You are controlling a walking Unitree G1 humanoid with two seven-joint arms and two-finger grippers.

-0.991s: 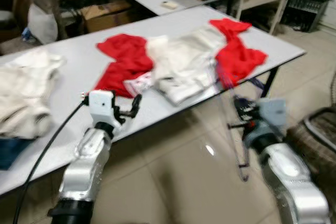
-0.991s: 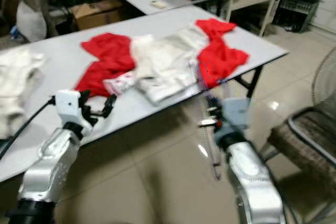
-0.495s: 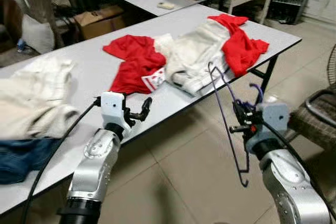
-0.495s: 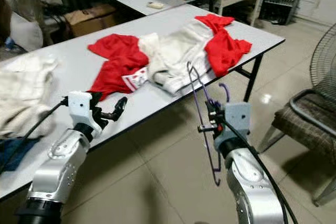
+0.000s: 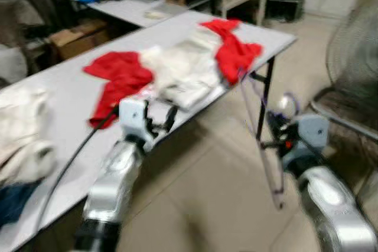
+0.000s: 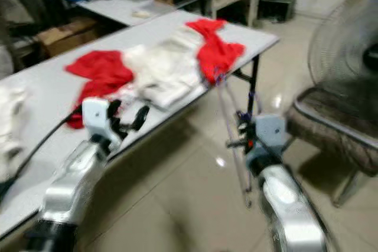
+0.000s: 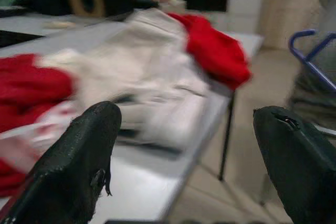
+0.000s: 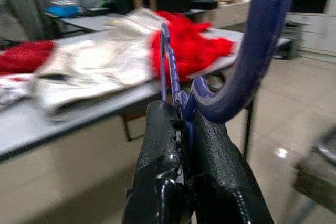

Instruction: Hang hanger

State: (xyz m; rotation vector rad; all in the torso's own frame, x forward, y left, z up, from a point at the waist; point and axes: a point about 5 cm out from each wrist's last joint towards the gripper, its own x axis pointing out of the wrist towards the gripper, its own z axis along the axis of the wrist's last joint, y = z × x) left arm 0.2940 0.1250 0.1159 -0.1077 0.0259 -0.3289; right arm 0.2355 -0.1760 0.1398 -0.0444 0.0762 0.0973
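Right end effector [image 8: 184, 145] gripped a purple hanger [image 5: 260, 140] beside the worktop [image 5: 71, 95]; left end effector [image 7: 184, 156] was spread wide, w/ nothing held.

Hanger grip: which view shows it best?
Right wrist view: the right gripper is shut on the blue hanger just below its hook, sharp and close. Both eye views show the hanger whole but blurred.

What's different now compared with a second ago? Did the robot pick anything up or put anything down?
Mostly the view has swung, so the robot has turned toward the chair and fan; the clothes have not shifted on the table. Nothing was picked up or let go: the right gripper still clamps the blue hanger just below its hook, carried off the table's edge. The left gripper stays open and holds nothing.
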